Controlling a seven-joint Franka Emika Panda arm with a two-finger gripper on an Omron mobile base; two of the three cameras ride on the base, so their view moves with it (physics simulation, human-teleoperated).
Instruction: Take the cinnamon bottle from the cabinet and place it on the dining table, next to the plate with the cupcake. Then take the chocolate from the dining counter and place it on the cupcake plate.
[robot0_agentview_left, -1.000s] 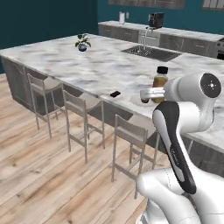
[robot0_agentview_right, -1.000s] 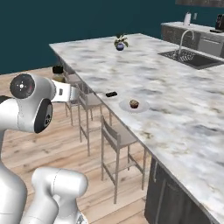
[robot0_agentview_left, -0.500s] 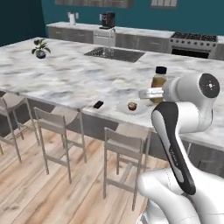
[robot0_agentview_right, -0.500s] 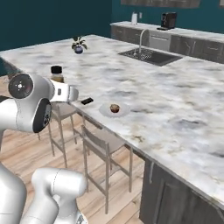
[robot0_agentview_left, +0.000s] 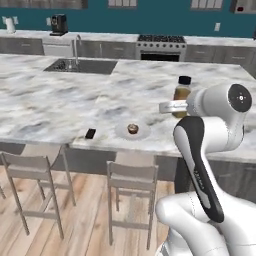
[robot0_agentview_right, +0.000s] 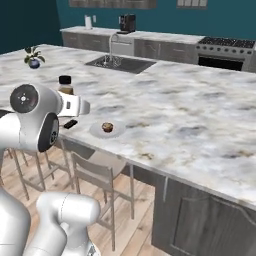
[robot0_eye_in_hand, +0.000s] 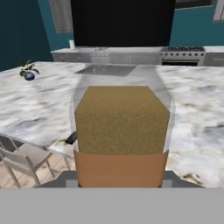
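Pincer (robot0_agentview_left: 176, 106) clamped shut on upright cinnamon bottle (robot0_agentview_left: 182, 92), carried above dining table (robot0_agentview_left: 60, 100) toward cupcake plate (robot0_agentview_left: 132, 131) for placing beside it.

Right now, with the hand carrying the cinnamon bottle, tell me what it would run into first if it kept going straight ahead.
Probably nothing soon: the hand, shut on the cinnamon bottle, points level across the dining table, above it. The far counter with the stove lies in that line, though depth is unclear.
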